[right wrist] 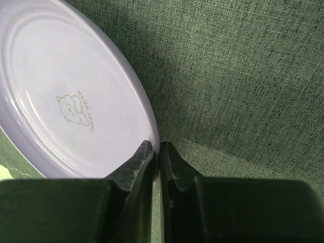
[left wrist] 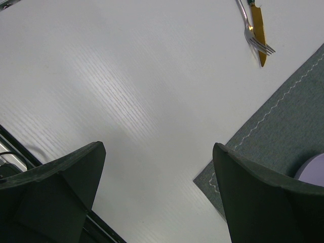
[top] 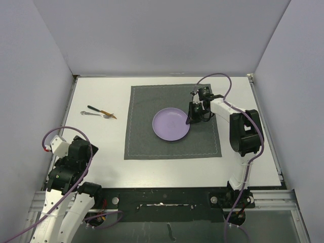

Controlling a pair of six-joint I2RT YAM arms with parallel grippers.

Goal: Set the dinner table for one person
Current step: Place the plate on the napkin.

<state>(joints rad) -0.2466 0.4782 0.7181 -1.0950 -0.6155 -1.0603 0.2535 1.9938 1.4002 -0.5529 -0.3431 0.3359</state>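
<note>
1. Under everything, your large white smooth rectangular desk (top: 101, 152) carries the whole setting.
2. Centred on it, the dark grey square cloth placemat (top: 147, 136) marks the diner's spot.
3. Mid-mat lies the round lilac plastic-looking plate (top: 171, 124). The right arm's fingers (right wrist: 136, 167) pinch its rim, probably so you can nudge it.
4. The left arm's fingers (left wrist: 66, 172) hover spread and empty.
5. The silver metal fork (left wrist: 246, 25) and orange-bladed knife (left wrist: 257, 25) wait beside the mat.
</note>
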